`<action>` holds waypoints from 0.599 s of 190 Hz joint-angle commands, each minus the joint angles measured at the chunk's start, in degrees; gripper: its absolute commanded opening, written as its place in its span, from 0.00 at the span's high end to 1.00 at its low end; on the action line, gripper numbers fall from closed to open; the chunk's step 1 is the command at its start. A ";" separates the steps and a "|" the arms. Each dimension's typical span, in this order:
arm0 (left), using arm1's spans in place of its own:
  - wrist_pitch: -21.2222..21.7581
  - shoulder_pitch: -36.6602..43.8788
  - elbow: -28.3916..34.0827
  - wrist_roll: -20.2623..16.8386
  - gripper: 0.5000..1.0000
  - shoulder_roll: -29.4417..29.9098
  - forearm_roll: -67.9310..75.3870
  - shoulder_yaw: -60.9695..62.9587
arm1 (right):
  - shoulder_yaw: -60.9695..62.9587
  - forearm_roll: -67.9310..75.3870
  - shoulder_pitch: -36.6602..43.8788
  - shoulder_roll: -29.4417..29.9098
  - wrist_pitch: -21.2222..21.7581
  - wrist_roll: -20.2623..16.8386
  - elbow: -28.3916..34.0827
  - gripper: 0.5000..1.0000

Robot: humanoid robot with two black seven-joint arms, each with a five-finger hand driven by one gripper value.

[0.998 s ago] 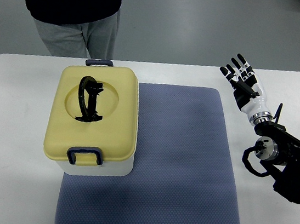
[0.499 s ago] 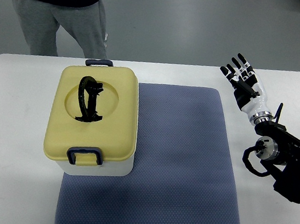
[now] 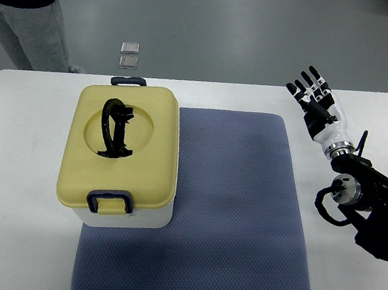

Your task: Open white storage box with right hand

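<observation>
The right hand [image 3: 319,104] is on the far right side of the scene. Its arm [image 3: 368,207] comes in from the right edge. The arm is black and chunky, with a round joint and a loop of black cable near it. A shiny silver wrist [image 3: 339,148] joins the arm to the hand. The hand is white with black fingers [image 3: 303,86]. The fingers are stretched out and spread apart, and they point toward the far left. The hand holds nothing and touches nothing. It sits over the far right part of the desk [image 3: 17,236]. The left hand does not show at all.
</observation>
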 commanded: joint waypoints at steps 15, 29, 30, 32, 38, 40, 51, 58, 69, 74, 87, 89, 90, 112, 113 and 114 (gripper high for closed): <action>0.00 0.00 0.00 0.01 0.00 0.00 0.01 0.04 | -0.09 -0.26 0.84 -0.37 -0.02 -0.11 0.06 0.14; 0.00 0.00 0.00 0.01 0.00 0.00 0.01 -0.05 | -0.09 -0.88 1.02 -0.55 0.24 -0.02 0.85 0.14; 0.00 0.00 0.00 0.01 0.00 0.00 0.01 -0.05 | -0.09 -0.88 1.02 -0.55 0.24 -0.02 0.85 0.14; 0.00 0.00 0.00 0.01 0.00 0.00 0.01 -0.05 | -0.17 -0.97 1.11 -0.55 0.24 -0.02 0.85 0.14; 0.00 0.00 0.00 0.01 0.00 0.00 0.01 -0.05 | -0.35 -1.05 1.37 -0.73 0.24 -0.11 0.85 0.14; 0.00 0.00 0.00 0.01 0.00 0.00 0.01 0.04 | -0.35 -1.14 1.55 -0.73 0.24 -0.11 0.85 0.14; 0.00 0.00 0.00 0.01 0.00 0.00 0.01 -0.05 | -1.32 -3.16 3.39 -0.82 0.24 -0.11 0.94 0.14; 0.00 0.00 0.00 0.01 0.00 0.00 0.01 -0.05 | -1.32 -7.20 5.15 -0.81 0.06 -0.11 0.94 0.14; 0.00 0.00 0.00 0.01 0.00 0.00 0.01 -0.05 | -1.05 -13.71 7.08 -0.99 -0.02 0.25 1.03 0.14; 0.00 0.00 0.00 0.01 0.00 0.00 0.01 -0.05 | -0.88 -17.39 8.05 -1.52 -0.02 0.60 1.21 0.15; 0.00 0.00 0.00 0.01 0.00 0.00 0.01 -0.05 | -1.05 -24.52 11.13 -3.19 -0.02 1.04 2.26 0.15; -0.09 0.00 0.00 0.01 0.00 0.00 0.01 -0.05 | -1.14 -25.75 11.57 -3.45 -0.02 1.04 2.52 0.15; -0.01 0.00 0.00 0.01 0.00 0.00 0.01 -0.05 | -1.14 -26.80 12.09 -3.63 -0.02 1.04 2.70 0.15; 0.00 0.00 0.00 0.01 0.00 0.00 0.01 -0.05 | -1.32 -39.02 16.58 -5.82 0.68 1.04 6.48 0.15; 0.00 0.00 0.00 0.01 0.00 0.00 0.01 -0.05 | -1.23 -40.24 17.10 -6.17 0.77 1.04 7.00 0.15; 0.00 0.00 0.00 0.01 0.00 0.00 0.01 -0.05 | -1.23 -40.25 17.10 -6.18 0.77 1.04 7.01 0.15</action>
